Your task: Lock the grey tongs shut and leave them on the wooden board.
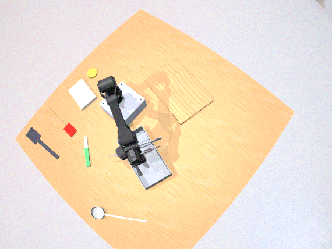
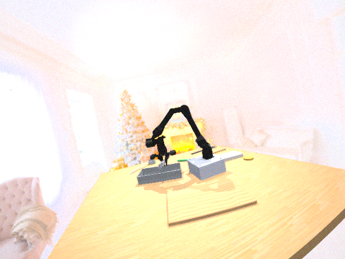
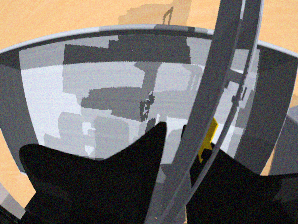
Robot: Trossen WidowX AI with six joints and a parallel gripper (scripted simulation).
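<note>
The grey tongs (image 1: 157, 139) (image 3: 220, 60) lie across the roasting tin (image 1: 157, 171) (image 2: 160, 177) (image 3: 85, 53), their free ends past its rim on the wooden board's side. My gripper (image 2: 165, 161) (image 3: 173, 129) is shut on the tongs, low over the tin. In the wrist view the two arms run close together between and above the black fingers. A small yellow part (image 3: 209, 136) shows between the arms by the right finger. In the top view the hand hides the middle of the tongs. Whether they are locked cannot be told. The wooden board (image 1: 186, 93) (image 2: 209, 206) bears nothing.
The arm's grey base block (image 1: 132, 102) (image 2: 212, 170) stands beside the tin. A white block (image 1: 82, 93), yellow disc (image 1: 92, 73), red square (image 1: 70, 130), dark spatula (image 1: 48, 147) and green-and-white tool (image 1: 87, 155) lie beyond. A white-handled ladle (image 1: 97, 213) lies farther off.
</note>
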